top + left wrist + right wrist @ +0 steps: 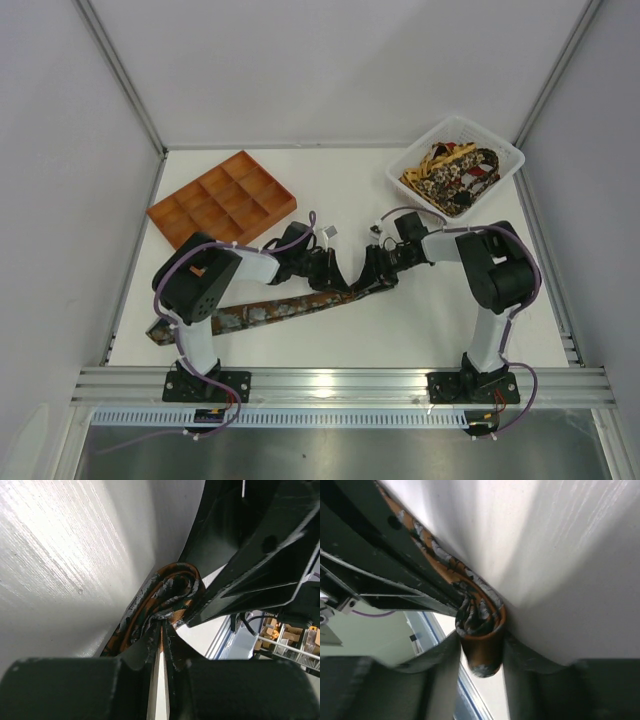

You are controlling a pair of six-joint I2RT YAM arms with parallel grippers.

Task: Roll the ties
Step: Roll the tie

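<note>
One long, narrow necktie (265,312) of rust-orange, brown and grey patterned fabric lies on the white surface (400,330), and both arms are on it at its right end. The left pincer (162,627) has its fingers all but together, nipping a fold of the necktie right at their tips. The right pincer (481,639) stands partly open, with a finger pressed to each side of the small rolled end (479,625), gripping it. From that roll the flat length runs off toward the near left corner, passing under the left arm. Back left sits a rectangular orange compartment tray (175,222). Back right, a white slatted plastic basket (495,140) holds more patterned ties (450,170) in a heap, well apart from the roll.
</note>
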